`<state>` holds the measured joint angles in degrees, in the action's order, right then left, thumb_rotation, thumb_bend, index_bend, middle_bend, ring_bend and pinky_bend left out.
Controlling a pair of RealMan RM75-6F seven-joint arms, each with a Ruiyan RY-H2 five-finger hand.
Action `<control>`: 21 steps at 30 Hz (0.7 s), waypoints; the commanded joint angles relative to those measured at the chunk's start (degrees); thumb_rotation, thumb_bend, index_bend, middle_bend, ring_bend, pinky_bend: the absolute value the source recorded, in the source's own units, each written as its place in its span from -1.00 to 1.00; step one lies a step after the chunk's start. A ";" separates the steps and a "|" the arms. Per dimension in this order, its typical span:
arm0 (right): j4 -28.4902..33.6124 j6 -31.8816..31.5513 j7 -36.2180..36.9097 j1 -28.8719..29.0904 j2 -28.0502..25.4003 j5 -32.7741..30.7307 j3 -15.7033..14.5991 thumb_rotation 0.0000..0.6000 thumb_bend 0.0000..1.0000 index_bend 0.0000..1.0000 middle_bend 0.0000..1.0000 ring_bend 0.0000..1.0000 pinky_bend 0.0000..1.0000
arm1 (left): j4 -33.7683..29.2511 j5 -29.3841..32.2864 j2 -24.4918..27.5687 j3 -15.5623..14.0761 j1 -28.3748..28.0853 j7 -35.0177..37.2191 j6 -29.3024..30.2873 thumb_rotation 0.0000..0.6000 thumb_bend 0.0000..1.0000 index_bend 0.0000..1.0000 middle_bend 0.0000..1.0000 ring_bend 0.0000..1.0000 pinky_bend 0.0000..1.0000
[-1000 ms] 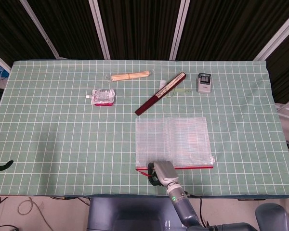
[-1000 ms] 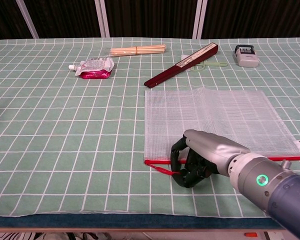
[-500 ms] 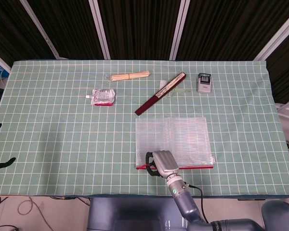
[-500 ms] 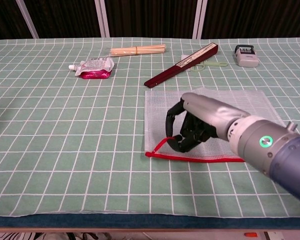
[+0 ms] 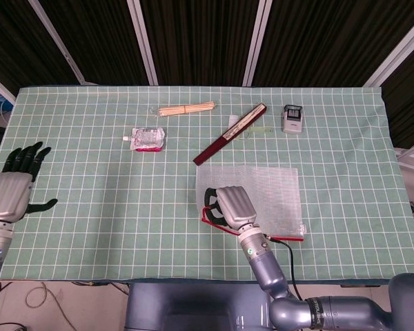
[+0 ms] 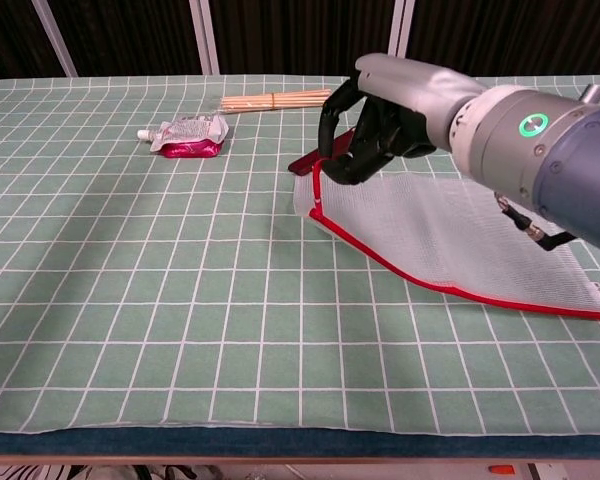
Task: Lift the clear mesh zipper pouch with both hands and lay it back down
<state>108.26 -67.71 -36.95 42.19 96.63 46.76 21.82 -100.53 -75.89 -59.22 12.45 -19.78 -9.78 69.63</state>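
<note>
Lift partly done: right hand (image 6: 365, 135) pinches pouch (image 6: 460, 235) at near-left corner by red zipper edge, that corner raised, far-right end seemingly resting on table (image 5: 90, 207). Left hand (image 5: 14, 186) empty, fingers spread, well apart at table's left edge. Left: second grip, full lift, lay-down. Green checked cloth; dark panelled wall behind.

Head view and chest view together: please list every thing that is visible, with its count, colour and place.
mesh zipper pouch: one, clear with red zipper edge, centre-right, near-left corner lifted.
folded fan: one, dark red, behind the pouch.
bundle of sticks: one, pale wood, far centre.
spout pouch: one, silver and pink, left of the fan.
small device: one, grey, far right.
tablecloth: one, green with white grid, covering the table.
right hand: holds the pouch's corner.
left hand: fingers spread, at the table's left edge.
</note>
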 commanded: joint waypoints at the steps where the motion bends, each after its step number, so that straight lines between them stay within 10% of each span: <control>1: 0.59 0.04 -0.45 1.09 -0.71 -1.05 1.02 1.00 0.24 0.33 1.00 1.00 0.98 | -2.17 0.84 0.73 2.12 -4.64 -2.96 -4.64 1.00 -0.83 -0.86 -1.00 -1.00 -1.00; 21: 2.02 -2.20 -0.53 5.18 -1.72 -4.70 1.80 1.00 0.24 0.35 1.00 1.00 0.99 | 0.76 9.23 -8.11 5.32 -25.03 -7.51 -22.98 1.00 -0.67 -0.32 -1.00 -1.00 -1.00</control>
<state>110.25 -69.83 -37.46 47.27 94.87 42.14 23.63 -100.32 -67.49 -66.30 18.12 -43.86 -16.92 47.42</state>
